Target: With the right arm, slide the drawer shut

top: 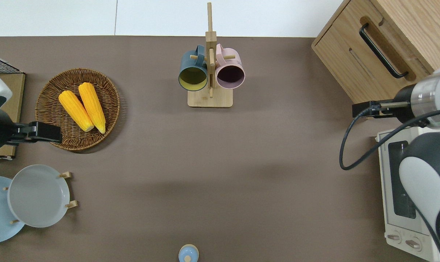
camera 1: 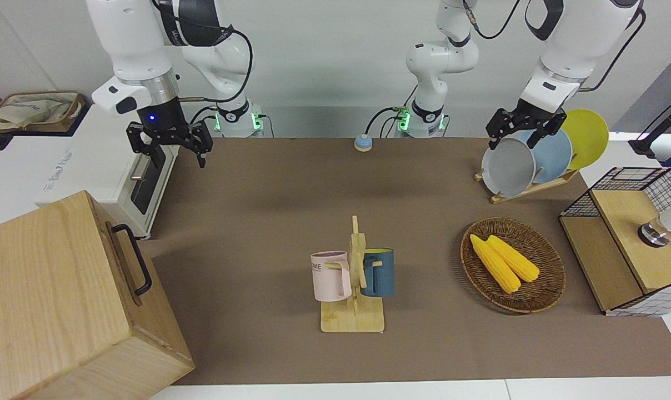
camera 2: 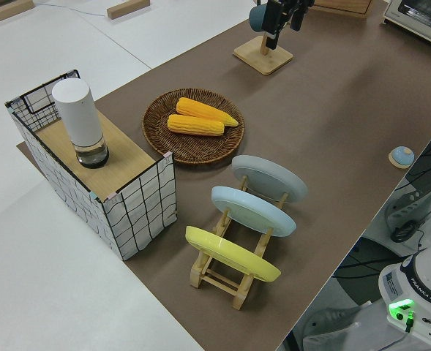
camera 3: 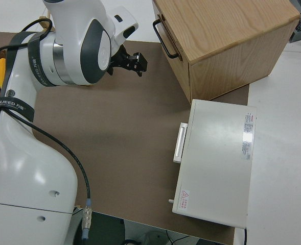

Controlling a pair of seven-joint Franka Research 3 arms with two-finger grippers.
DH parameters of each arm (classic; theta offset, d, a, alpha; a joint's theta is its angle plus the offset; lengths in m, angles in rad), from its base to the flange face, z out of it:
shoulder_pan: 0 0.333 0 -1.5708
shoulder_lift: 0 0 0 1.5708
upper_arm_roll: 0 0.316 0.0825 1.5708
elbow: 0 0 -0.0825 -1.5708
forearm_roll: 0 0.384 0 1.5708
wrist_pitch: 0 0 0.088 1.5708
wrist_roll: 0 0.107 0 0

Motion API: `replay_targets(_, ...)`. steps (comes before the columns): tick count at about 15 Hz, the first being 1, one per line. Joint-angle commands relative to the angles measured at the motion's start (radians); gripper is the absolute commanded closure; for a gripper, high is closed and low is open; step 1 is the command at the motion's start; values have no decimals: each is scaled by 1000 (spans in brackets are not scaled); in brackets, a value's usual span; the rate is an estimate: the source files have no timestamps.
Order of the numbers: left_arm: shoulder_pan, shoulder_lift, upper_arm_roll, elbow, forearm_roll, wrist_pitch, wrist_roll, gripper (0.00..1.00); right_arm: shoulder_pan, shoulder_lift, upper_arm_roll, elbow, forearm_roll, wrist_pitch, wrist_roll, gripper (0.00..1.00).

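1. Right gripper (camera 1: 171, 145) is hanging in the air with its fingers spread, gripping nothing, just off the cabinet's corner.
2. Drawer (camera 1: 125, 261) is sitting farther from the robots than the gripper; its handle (camera 1: 134, 256) is standing proud, and the panel is appearing nearly flush.
3. Risk: a low or off-centre push is likely to snag the handle or skew the drawer.
4. Basket (camera 1: 546, 286), well away toward the left arm's end, is holding two corn cobs (camera 1: 503, 262).
5. Left arm is parked.
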Motion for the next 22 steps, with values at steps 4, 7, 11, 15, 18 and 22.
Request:
replay_targets(4, -6, -7, 4, 1, 13, -5, 5, 2, 149, -92, -179, -96, 100, -34, -89, 13)
replay_targets(7, -5, -7, 4, 1, 13, -5, 7, 2, 171, -89, -208, -92, 108, -48, -139, 13)
replay_targets(11, -5, -7, 2, 1, 13, -5, 7, 2, 194, -81, -213, -80, 86, -48, -138, 13)
replay_targets(15, -5, -7, 4, 1, 13, -5, 7, 2, 202, -75, -213, -29, 65, -91, -139, 13)
replay_targets(18, -5, -7, 2, 1, 13, -5, 5, 5, 212, -57, -213, 14, 60, -125, -138, 13)
replay_targets(22, -5, -9, 4, 1, 13, -5, 5, 2, 212, -55, -213, 19, 48, -126, -138, 13)
